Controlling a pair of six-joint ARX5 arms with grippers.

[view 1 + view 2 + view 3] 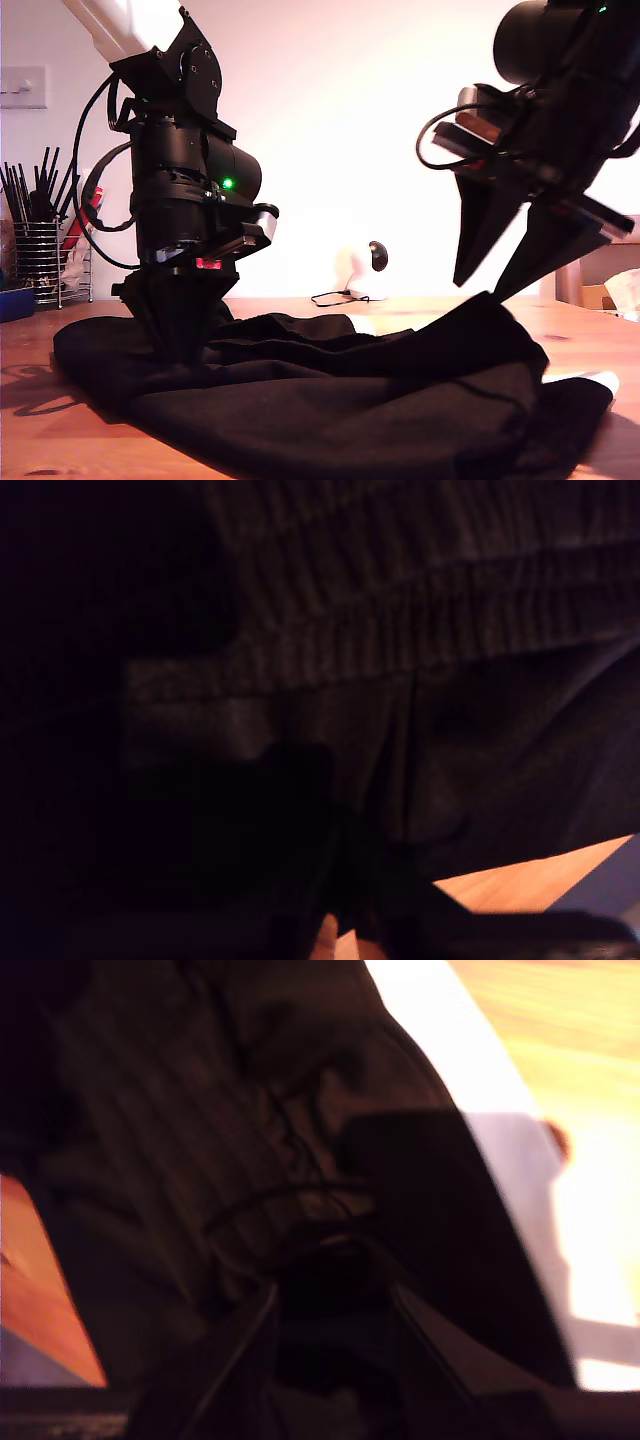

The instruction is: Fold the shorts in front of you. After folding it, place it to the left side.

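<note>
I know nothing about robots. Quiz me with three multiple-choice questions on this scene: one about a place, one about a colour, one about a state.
1. Where does the wire holder of dark sticks stand?
A. At the exterior view's left edge
B. At the exterior view's right edge
C. On top of the shorts

2. What colour are the shorts?
A. White
B. Black
C. Red

3. How is the gripper on the exterior view's right?
A. Buried in the fabric
B. Lying flat on the table
C. Raised above the fabric, fingers apart

Answers:
1 A: the wire holder stands behind the arm at the exterior view's left edge.
2 B: the shorts are plain black against the wooden table.
3 C: the gripper hangs over the cloth with a gap between its fingers.
</note>
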